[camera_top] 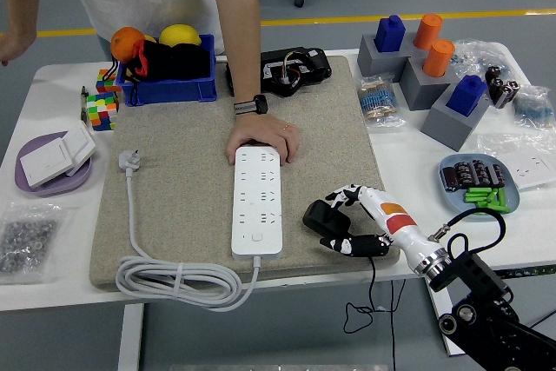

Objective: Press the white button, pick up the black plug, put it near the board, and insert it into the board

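Your right robot hand (349, 217) has its fingers curled around the black plug (324, 217), thumb below and fingers above. The plug is a chunky, matte black block with rounded corners, and its thin black cord (372, 288) trails off the table's (52, 293) near edge. It sits on the beige mat (174, 180), just beside the white board (258, 200), to its right and level with the lower sockets. The white button (256, 235) lies near the board's near end. A person's hand (262, 139) rests on the board's far end.
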Available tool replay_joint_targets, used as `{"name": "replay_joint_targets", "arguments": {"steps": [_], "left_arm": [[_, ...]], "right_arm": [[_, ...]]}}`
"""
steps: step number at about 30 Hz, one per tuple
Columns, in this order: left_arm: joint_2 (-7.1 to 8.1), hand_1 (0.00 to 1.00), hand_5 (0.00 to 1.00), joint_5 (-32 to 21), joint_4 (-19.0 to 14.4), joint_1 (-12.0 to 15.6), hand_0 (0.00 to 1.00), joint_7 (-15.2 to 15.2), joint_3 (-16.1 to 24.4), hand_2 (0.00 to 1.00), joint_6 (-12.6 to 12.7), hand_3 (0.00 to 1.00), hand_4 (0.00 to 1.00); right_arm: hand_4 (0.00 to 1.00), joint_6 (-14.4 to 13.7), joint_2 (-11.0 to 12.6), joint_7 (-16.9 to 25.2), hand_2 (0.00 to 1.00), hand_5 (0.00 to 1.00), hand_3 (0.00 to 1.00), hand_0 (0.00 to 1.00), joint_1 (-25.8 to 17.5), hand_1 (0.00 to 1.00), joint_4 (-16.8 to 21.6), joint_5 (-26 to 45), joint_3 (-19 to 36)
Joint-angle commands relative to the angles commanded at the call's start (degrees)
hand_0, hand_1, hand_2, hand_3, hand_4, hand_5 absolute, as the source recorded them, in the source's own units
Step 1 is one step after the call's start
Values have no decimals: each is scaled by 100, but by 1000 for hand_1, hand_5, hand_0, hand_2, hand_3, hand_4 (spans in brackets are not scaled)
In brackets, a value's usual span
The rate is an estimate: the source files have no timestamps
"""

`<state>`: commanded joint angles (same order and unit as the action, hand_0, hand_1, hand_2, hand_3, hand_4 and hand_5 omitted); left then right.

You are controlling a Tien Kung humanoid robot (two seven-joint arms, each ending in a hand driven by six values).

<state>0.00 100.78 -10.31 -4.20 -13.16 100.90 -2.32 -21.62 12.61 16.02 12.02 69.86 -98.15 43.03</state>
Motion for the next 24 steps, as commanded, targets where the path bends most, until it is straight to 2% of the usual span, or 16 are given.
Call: {"name": "replay_joint_targets", "arguments": {"steps": [13, 21, 22, 24], "left_arm": [[0, 797, 490, -33, 0, -7, 830, 8, -28, 774, 0, 802, 600], [0, 797, 491, -3, 0, 6, 830, -2, -3, 774, 0, 802, 599], [0, 797, 490, -10, 0, 2, 830, -2, -7, 773, 1, 802, 600], [0, 797, 490, -14, 0, 0, 830, -2, -16, 773, -1, 802, 600]], "right_arm": [[926, -71, -84, 113, 631, 79, 499, 555, 120, 628, -340, 75, -171], [903, -325, -125, 417, 599, 67, 495, 535, 196, 609, -447, 217, -259], [841, -363, -124, 463, 560, 11, 484, 465, 204, 543, -449, 237, -271], [841, -418, -120, 532, 560, 11, 484, 465, 210, 543, -455, 267, -283]]}}
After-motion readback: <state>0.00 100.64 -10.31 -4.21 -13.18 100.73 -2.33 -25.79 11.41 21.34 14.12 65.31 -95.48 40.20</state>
